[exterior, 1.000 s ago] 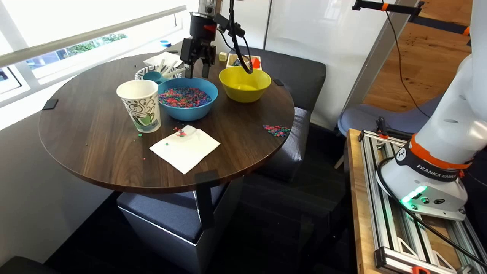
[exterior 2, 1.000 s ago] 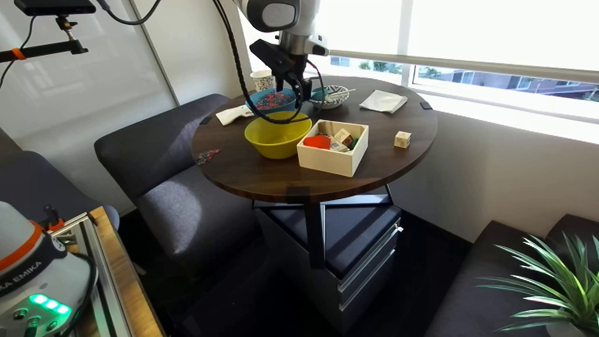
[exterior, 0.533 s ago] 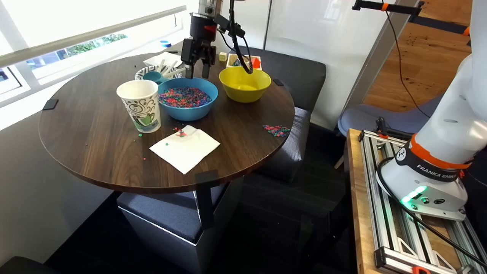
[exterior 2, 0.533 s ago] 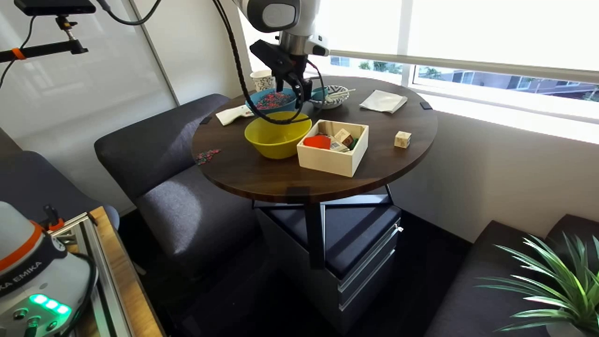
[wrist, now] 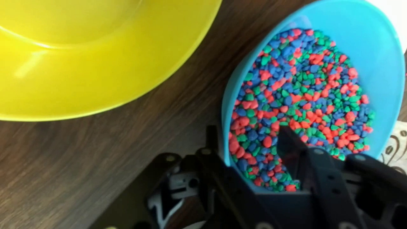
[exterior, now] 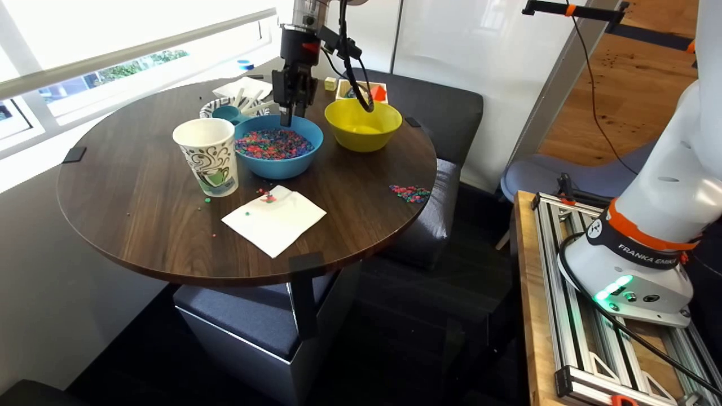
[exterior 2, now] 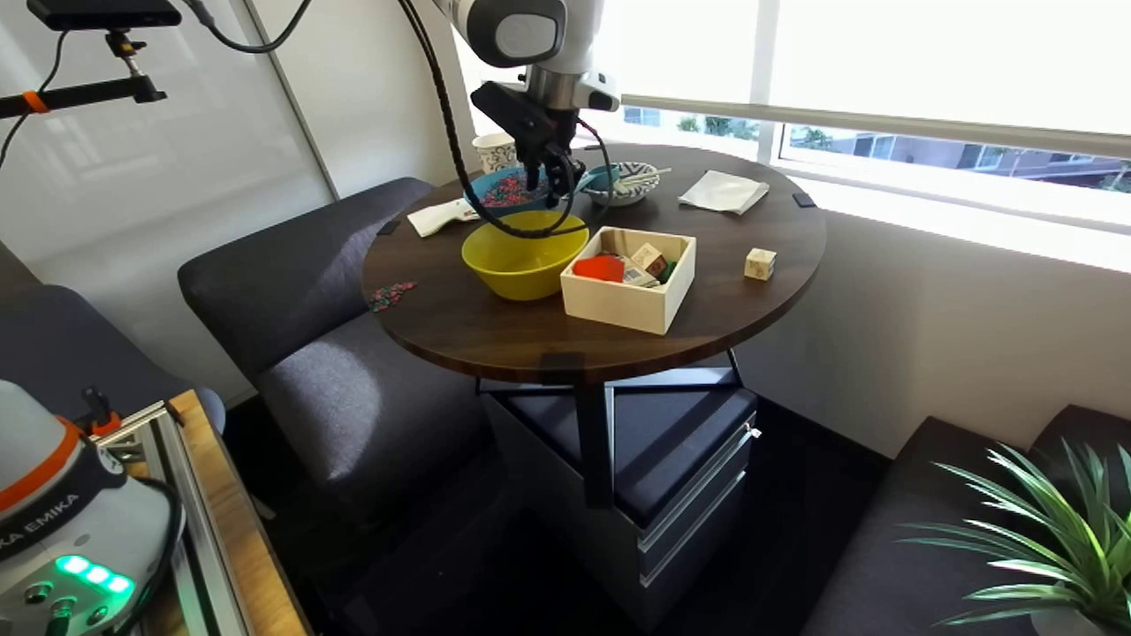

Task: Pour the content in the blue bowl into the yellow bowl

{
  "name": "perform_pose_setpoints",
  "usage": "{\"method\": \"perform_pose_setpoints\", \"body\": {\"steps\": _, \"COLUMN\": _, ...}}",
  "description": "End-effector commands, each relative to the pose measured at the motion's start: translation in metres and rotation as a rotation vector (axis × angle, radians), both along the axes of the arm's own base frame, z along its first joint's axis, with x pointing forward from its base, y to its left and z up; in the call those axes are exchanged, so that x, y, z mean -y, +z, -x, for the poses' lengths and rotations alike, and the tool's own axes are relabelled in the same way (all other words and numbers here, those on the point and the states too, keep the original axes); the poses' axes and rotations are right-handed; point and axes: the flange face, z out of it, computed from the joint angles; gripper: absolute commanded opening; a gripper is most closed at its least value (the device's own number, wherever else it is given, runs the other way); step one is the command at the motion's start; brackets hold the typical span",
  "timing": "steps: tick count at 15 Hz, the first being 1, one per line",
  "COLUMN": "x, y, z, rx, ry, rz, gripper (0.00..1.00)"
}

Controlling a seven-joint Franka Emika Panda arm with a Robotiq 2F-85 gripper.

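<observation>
The blue bowl (exterior: 282, 168) stands upright on the round table, holding a heap of small red, blue and green bits, the content (exterior: 273, 144). The yellow bowl (exterior: 362, 138) stands beside it and looks empty in all views. My gripper (exterior: 294, 117) is low at the blue bowl's rim. In the wrist view my gripper (wrist: 248, 132) is open, with one finger (wrist: 212, 140) outside the blue bowl's wall (wrist: 365, 38) and the other above the bits (wrist: 299, 89). The rim lies between the fingers; I cannot tell whether either touches it. The yellow bowl (wrist: 152, 66) is at upper left there.
A patterned paper cup (exterior: 208, 163) stands close beside the blue bowl. A patterned dish (exterior 2: 632, 190) with a teal scoop and white sticks is on its far side. A wooden box (exterior 2: 627, 300) touches or nearly touches the yellow bowl. A napkin (exterior: 274, 220) and spilled bits (exterior: 410, 193) lie on the table.
My gripper has partly closed and come down toward the blue bowl's rim in the last half second; before that it was still. The bowls have not moved.
</observation>
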Motion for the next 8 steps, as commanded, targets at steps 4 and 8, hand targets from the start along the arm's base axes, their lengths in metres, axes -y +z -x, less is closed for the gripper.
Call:
{"method": "perform_pose_setpoints", "body": {"steps": 4, "x": -0.0018, "y": -0.0093, "z": 0.0, "rx": -0.043, "ry": 0.04, "rz": 0.048, "gripper": 0.02}}
{"method": "perform_pose_setpoints", "body": {"steps": 8, "x": -0.0022, "y": -0.0095, "z": 0.0023, "rx": -0.074, "ry": 0.069, "rz": 0.042, "gripper": 0.02}}
